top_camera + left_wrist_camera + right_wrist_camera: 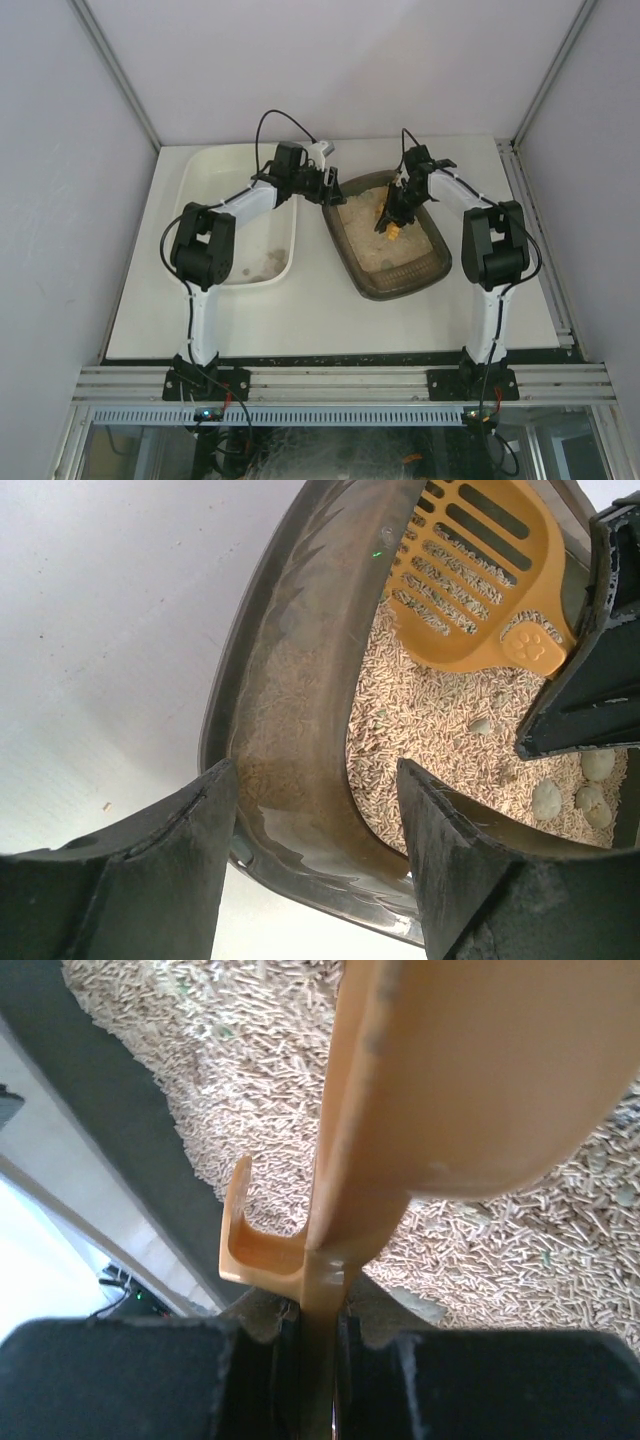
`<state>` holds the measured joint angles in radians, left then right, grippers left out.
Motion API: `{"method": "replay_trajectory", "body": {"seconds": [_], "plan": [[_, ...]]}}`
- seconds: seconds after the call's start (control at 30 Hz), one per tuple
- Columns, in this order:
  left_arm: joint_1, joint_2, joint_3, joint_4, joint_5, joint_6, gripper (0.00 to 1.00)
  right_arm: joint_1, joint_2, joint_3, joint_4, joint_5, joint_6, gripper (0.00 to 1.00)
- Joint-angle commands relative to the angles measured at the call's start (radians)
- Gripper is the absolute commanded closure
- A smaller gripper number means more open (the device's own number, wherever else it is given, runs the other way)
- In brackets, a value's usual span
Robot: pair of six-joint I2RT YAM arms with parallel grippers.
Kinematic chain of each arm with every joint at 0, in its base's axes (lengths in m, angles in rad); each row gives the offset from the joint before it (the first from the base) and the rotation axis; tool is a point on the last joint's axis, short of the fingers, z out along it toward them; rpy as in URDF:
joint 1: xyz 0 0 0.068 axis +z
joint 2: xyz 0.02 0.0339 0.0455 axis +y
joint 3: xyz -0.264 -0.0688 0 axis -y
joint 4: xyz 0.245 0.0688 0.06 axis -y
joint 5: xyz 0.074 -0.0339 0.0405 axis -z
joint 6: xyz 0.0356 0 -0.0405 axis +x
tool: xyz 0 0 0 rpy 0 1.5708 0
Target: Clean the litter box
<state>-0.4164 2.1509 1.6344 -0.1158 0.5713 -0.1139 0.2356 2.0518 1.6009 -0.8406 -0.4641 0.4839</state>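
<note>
top external view: litter box (395, 240) sits on the surface right of a white tub (240, 215). right gripper (318, 1330) clamped on the orange scoop (480, 590) handle, scoop in the litter. left gripper (315, 810) open, straddling the box rim. clumps (548, 800) remain, cleaning unfinished.

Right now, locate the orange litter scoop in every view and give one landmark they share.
Top external: orange litter scoop at centre right, inside the litter box.
Left wrist: slotted head at upper right, over the pellets.
Right wrist: handle fills the centre, clamped by the right gripper.
Shared landmark: the box's dark rim.
</note>
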Motion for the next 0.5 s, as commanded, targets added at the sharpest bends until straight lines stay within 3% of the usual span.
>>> {"method": "replay_trajectory", "body": {"seconds": [0.0, 0.33, 0.47], "plan": [[-0.007, -0.032, -0.005, -0.050, 0.057, -0.029, 0.32, 0.022, 0.058, 0.041, 0.066, -0.098, -0.033, 1.00], [-0.004, -0.029, 0.010, -0.047, 0.056, -0.039, 0.32, 0.073, 0.095, 0.016, 0.182, -0.289, -0.033, 1.00], [0.000, -0.030, 0.007, -0.045, 0.060, -0.044, 0.32, 0.074, 0.079, -0.060, 0.332, -0.373, 0.023, 1.00]]}}
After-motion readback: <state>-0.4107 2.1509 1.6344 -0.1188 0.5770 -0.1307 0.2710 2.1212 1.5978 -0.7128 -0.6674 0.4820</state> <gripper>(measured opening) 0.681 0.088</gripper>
